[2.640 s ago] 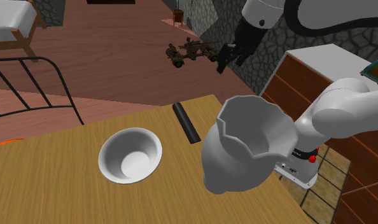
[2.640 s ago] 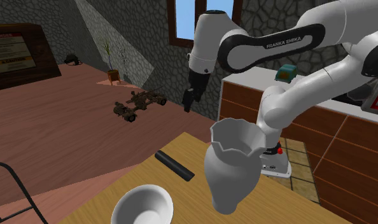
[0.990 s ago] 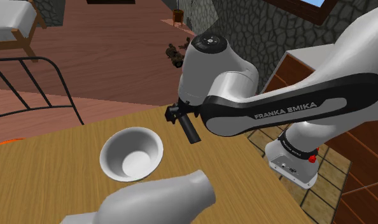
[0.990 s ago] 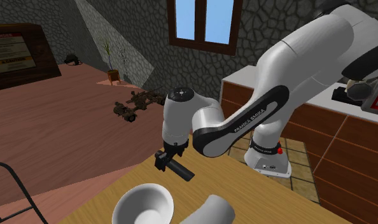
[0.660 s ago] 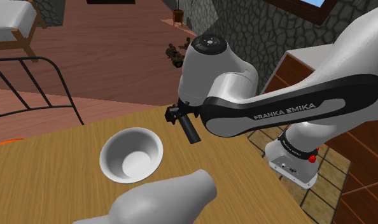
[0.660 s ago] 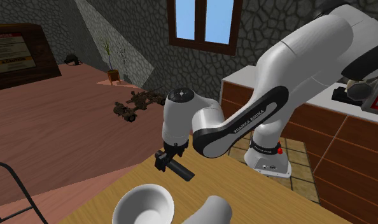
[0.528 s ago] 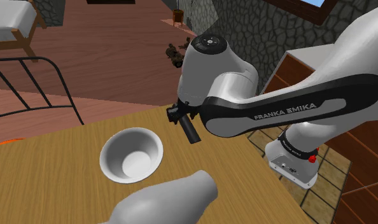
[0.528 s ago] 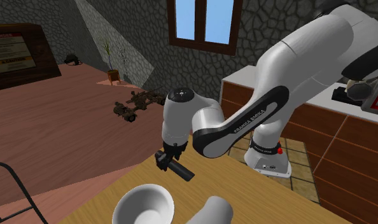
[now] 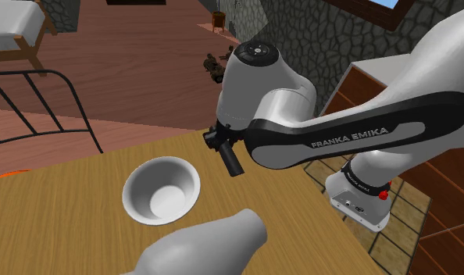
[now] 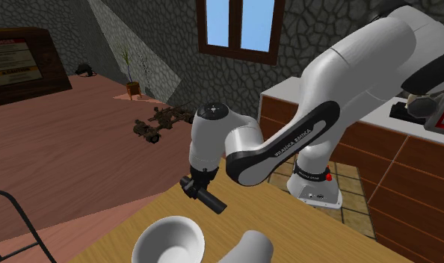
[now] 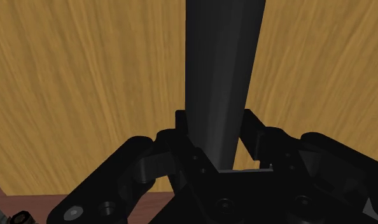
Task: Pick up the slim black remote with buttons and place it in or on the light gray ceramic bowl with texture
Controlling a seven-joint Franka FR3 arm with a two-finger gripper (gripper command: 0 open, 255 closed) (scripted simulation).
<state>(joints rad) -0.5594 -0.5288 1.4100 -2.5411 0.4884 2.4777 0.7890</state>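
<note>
Gripper [image 9: 219, 141] sits low over the far edge of the wooden table [image 9: 66, 226], just above the middle of the shoulder view, and its jaws are drawn in narrow, clamped on one end of the slim black remote [image 9: 232, 162]. From the wrist camera both fingers [image 11: 181, 124] sit close to the remote's two long sides (a small strip of wood showing between it and the right finger). So the remote starts right inside the grip and runs straight out away from the hand over the wood grain.

In the shoulder view its long axis slants from the gripper at upper left down to its free end at lower right. The second exterior view agrees, gripper [image 10: 189, 185] at the upper left end and remote [image 10: 211, 201] sloping down to the right. Whether that free end touches the table, I cannot tell.

Over to the pale bowl [image 9: 144, 180]: it stands upright at lower left of the remote in the shoulder view, near it but apart. A light grey vase [image 9: 215, 242] lies on its side at the bottom edge.
</note>
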